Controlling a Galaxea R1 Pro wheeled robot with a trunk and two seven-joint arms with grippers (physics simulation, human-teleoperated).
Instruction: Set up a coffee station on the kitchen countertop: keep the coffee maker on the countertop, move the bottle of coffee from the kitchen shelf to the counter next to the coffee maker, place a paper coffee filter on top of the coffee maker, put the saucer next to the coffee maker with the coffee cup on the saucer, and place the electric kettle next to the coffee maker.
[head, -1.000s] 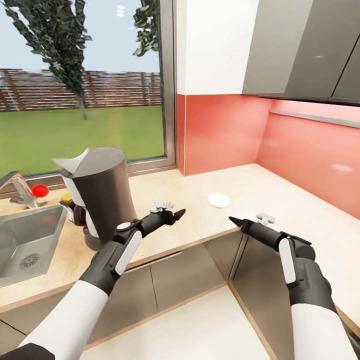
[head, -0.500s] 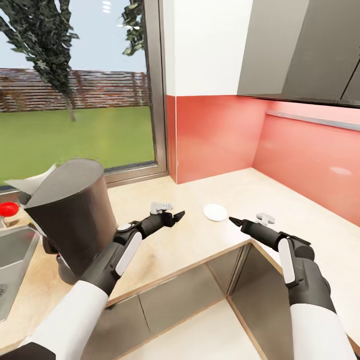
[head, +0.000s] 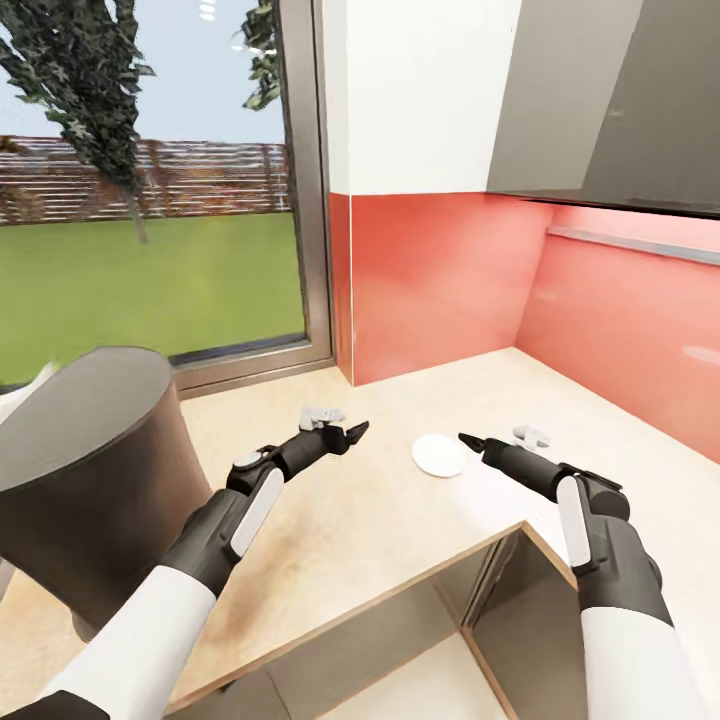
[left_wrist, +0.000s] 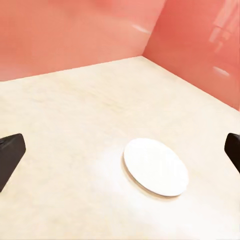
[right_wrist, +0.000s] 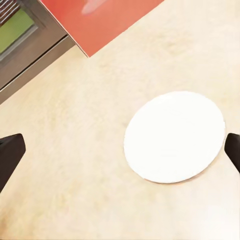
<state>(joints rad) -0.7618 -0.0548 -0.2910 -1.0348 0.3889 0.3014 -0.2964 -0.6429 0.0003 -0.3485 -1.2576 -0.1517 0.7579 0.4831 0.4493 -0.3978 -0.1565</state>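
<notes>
Saucer (head: 439, 455) lies flat on the beige worktop (head: 380, 500), between both hands. Left hand (head: 352, 432) and right hand (head: 468, 439) hover beside the saucer, both wide, empty. Coffee maker (head: 85, 480) stands left of the saucer, well apart.

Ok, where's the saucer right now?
The saucer lies flat on the kitchen countertop in the head view, between the two grippers, nearer the right gripper, with nothing on it.
</notes>
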